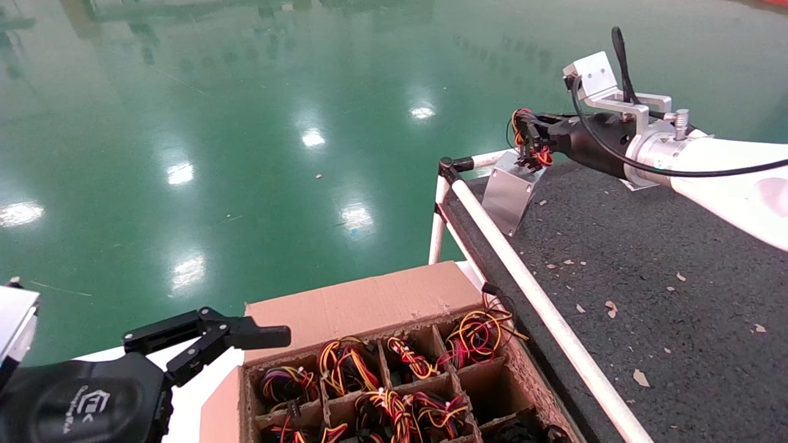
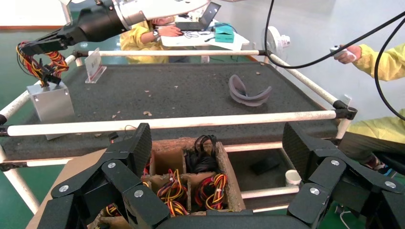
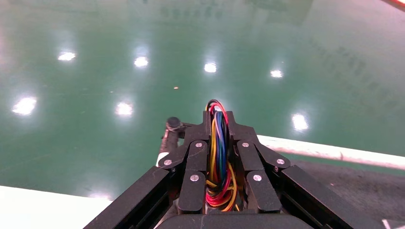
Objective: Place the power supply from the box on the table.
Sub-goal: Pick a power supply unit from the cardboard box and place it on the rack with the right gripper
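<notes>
My right gripper (image 1: 530,140) is shut on the red, yellow and black wire tail of the power supply (image 1: 510,195). Its silver casing hangs tilted at the table's (image 1: 646,258) far left corner, lower edge down by the mat; contact is unclear. In the right wrist view the wires (image 3: 218,148) fill the shut right gripper (image 3: 218,119). The left wrist view shows the casing (image 2: 50,102) beside the white rail. The box (image 1: 369,307) sits below the table edge, cells full of wire bundles. My left gripper (image 1: 246,335) hovers open beside the box, seen spread wide over it in the left wrist view (image 2: 217,138).
A white pipe rail (image 1: 542,301) runs between box and mat. A grey curved piece (image 2: 248,90) and a small upright plate (image 2: 94,64) lie on the table. People in yellow are beyond the far edge. Green floor lies to the left.
</notes>
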Robot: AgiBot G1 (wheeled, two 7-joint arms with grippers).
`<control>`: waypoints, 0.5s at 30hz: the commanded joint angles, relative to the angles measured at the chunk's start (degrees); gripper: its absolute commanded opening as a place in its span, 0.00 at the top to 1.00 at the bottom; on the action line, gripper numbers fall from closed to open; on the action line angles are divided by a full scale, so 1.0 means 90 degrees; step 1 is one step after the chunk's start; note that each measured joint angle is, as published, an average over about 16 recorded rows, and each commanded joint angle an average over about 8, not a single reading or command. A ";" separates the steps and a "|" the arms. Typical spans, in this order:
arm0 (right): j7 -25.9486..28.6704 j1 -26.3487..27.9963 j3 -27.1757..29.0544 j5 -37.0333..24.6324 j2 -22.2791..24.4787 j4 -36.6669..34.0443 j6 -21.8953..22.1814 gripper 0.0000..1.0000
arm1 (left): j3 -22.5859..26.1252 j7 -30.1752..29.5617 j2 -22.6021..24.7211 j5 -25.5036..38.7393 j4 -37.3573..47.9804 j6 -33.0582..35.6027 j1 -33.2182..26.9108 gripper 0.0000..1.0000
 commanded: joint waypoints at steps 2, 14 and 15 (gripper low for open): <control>0.0011 -0.0033 -0.0006 -0.0008 0.0000 -0.0003 0.0103 0.53 | 0.0001 0.0000 0.0000 0.0000 0.0000 0.0000 0.0000 0.00; 0.0002 -0.0066 -0.0014 -0.0018 0.0002 -0.0005 0.0171 0.00 | 0.0000 0.0001 -0.0001 -0.0002 0.0002 -0.0002 0.0001 0.00; 0.0002 -0.0066 -0.0014 -0.0018 0.0003 -0.0005 0.0167 0.00 | 0.0001 0.0001 -0.0001 -0.0002 0.0002 -0.0002 0.0001 0.00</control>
